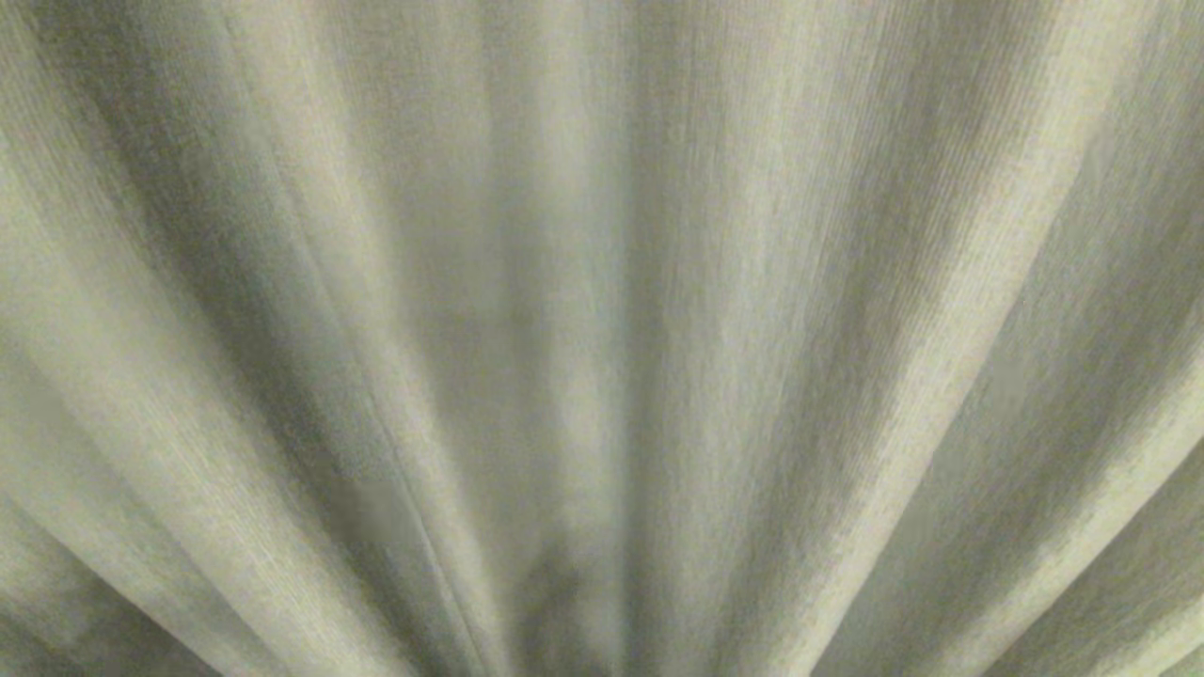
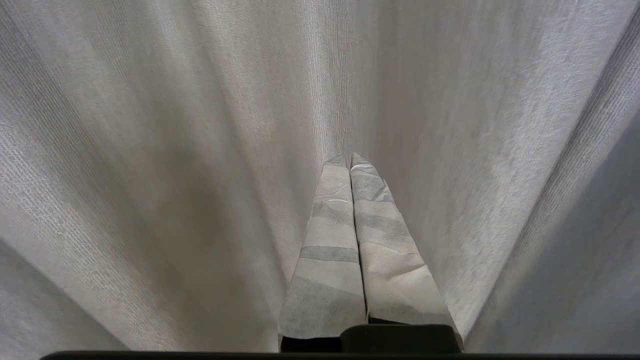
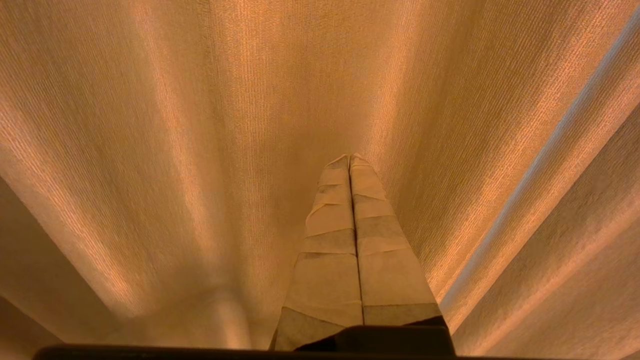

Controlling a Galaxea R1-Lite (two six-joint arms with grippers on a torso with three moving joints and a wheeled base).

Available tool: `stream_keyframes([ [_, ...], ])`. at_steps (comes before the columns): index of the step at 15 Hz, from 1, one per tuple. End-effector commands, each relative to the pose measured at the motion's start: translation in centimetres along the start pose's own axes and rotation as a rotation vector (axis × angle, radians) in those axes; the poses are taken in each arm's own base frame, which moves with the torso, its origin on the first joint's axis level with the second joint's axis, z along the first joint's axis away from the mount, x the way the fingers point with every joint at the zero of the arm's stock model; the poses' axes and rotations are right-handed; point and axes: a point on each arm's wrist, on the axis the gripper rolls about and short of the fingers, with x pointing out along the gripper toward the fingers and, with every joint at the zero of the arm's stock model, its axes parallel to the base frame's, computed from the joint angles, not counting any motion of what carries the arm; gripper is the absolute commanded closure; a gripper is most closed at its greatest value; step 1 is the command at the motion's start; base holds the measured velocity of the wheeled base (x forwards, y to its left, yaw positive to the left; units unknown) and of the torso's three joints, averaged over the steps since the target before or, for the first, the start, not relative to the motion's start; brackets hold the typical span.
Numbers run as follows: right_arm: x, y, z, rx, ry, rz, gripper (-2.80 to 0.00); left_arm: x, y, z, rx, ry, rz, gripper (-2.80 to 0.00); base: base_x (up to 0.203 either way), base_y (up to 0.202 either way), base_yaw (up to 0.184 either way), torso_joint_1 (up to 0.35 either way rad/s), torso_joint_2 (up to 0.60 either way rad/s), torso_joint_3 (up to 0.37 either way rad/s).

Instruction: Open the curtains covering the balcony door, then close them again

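Filling the whole head view, the curtains (image 1: 602, 338) are hanging very close in front of the robot; only the thick woven beige-grey fabric is showing, falling in long pleats that are spreading out like a fan from the lower middle of the picture; a seam or edge (image 1: 395, 442) is running down one pleat a little to the left of the middle. No arm is appearing in this view, and nothing behind the fabric is showing through it.

In the left wrist view the left gripper (image 2: 350, 159) is pointing straight at the same fabric; its two fingers (image 2: 330, 240), wrapped in pale tape, are lying pressed together along their whole length, so the gripper is fully closed and is holding nothing; the tips are sitting at a fold of the curtain, but whether they are touching it I cannot tell.

In the right wrist view the right gripper (image 3: 350, 159) is standing in the same way; its taped fingers (image 3: 380, 250) are lying flat against each other with no gap, and no cloth is caught between them; the pleats are rising all around the tips, which are very near the fabric, touching or not I cannot tell.
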Motion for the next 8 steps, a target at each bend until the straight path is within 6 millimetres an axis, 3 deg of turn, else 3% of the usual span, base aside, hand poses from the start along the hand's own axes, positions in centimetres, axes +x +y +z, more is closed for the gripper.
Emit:
stream_keyframes([
  [1,0.0,0.0,0.0,-0.001,0.0,0.001,0.0,-0.02,0.0,0.0,0.0,-0.003,0.001,0.0,0.0,0.0,0.0,0.0,0.0,0.0],
  [8,0.0,0.0,0.0,-0.001,0.0,0.001,0.0,-0.02,-0.01,0.0,0.0,-0.003,-0.003,0.0,0.0,0.0,0.0,0.0,0.0,0.0],
])
